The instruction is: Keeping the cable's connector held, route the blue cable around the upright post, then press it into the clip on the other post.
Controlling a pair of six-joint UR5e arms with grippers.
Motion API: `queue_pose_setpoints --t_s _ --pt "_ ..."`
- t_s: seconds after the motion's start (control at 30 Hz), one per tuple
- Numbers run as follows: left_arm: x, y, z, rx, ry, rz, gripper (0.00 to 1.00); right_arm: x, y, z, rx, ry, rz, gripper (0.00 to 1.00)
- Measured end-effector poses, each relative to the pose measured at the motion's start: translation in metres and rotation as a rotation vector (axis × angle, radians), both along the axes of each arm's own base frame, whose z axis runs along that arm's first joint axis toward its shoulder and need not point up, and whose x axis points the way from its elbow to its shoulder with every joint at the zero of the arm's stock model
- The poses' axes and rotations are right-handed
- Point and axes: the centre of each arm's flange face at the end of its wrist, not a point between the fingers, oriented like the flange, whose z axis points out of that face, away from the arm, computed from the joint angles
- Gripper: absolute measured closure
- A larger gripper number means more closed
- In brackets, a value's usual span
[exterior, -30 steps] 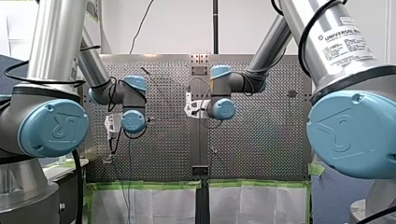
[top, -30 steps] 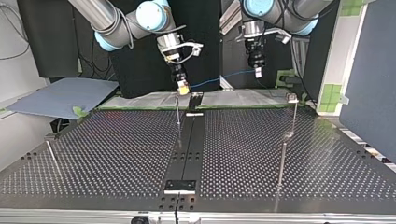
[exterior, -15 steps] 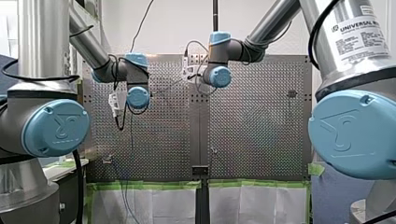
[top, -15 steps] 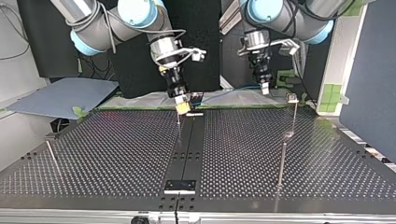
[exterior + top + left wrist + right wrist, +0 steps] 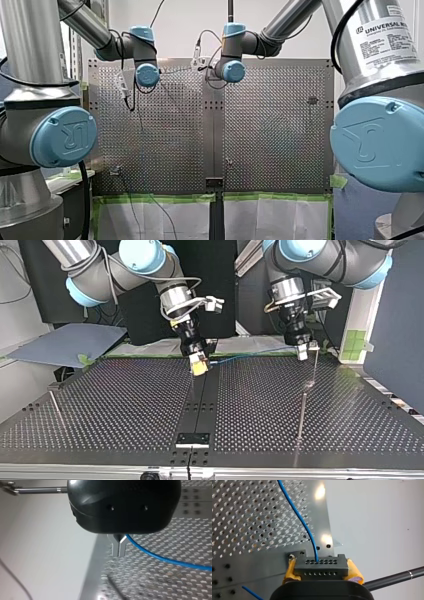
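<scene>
In the front view the left arm (image 5: 146, 75) comes in from the left and the right arm (image 5: 233, 70) from the right. Both wrists hang over the far part of the perforated table (image 5: 275, 130), near each other. The fingers are too small here to judge.

In the top view the right gripper (image 5: 199, 368), with yellow pads, is low over the table near its far edge, above the dark middle strip (image 5: 200, 405). The left gripper (image 5: 302, 354) is at the view's right, just beside the top of a tall thin post (image 5: 302, 405) that carries a small clip (image 5: 313, 345). The blue cable (image 5: 250, 354) runs between the two grippers, almost level, above the table.

In the left wrist view the metal fingers (image 5: 117, 547) of the left gripper are pressed together and pinch the blue cable, which leaves them to one side and goes on over the table. The post with the clip lies beside the black gripper body, apart from the cable.

In the right wrist view the yellow pads (image 5: 354, 571) clamp a grey connector (image 5: 321, 566) from both sides. The blue cable enters a hole in the connector's upper row and leads away ahead of the gripper. A dark rod (image 5: 397, 578) passes beside the gripper; whether it touches cannot be told
</scene>
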Motion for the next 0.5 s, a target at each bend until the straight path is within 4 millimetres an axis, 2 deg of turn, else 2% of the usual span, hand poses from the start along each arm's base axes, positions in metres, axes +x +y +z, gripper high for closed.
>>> queue_pose_setpoints --t_s 0.27,0.5 --pt "0.004 0.008 0.046 -0.015 -0.043 0.004 1.00 0.013 -0.008 0.015 0.006 -0.030 0.043 1.00" --pt "0.018 0.013 0.075 -0.031 -0.050 -0.006 1.00 0.023 -0.017 0.045 -0.010 -0.082 0.067 1.00"
